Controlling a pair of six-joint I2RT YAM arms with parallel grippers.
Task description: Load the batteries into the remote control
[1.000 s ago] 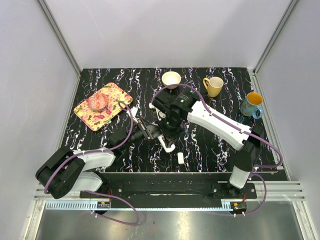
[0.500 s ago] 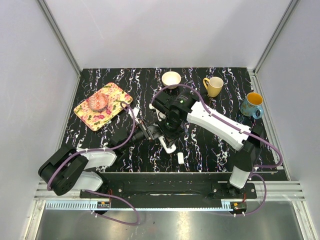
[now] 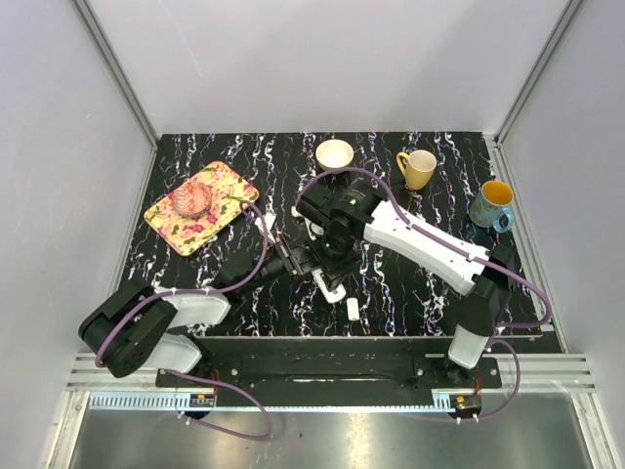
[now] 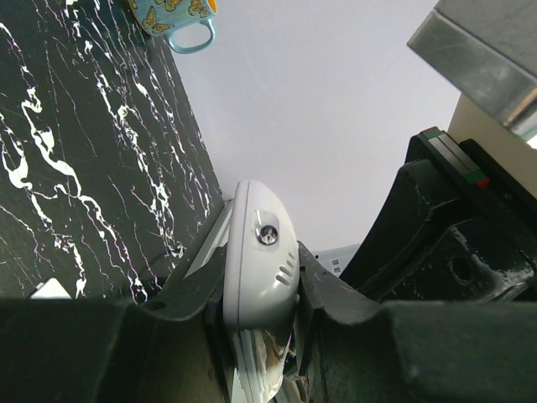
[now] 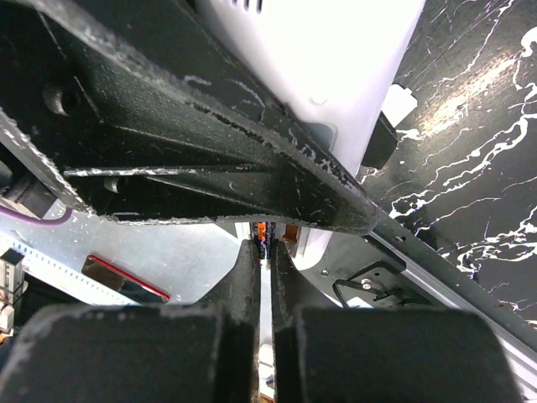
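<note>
Holding the remote control (image 4: pixel 262 260) pinched edgewise in my left gripper's (image 4: pixel 256 298) jaws steadies it, I judge, for loading. My right gripper's (image 5: pixel 264 252) jaws sit nearly pressed together close by. I cannot make out the batteries.

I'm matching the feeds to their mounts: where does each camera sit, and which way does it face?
Top external: high behind the bases, looking down on the table; both arms show.
Left wrist: on the left arm, facing along the left hand, shut on the remote control, toward the blue mug.
Right wrist: on the right arm, facing past the nearly shut right hand at that remote.
Shared: both wrist views show the remote.
</note>
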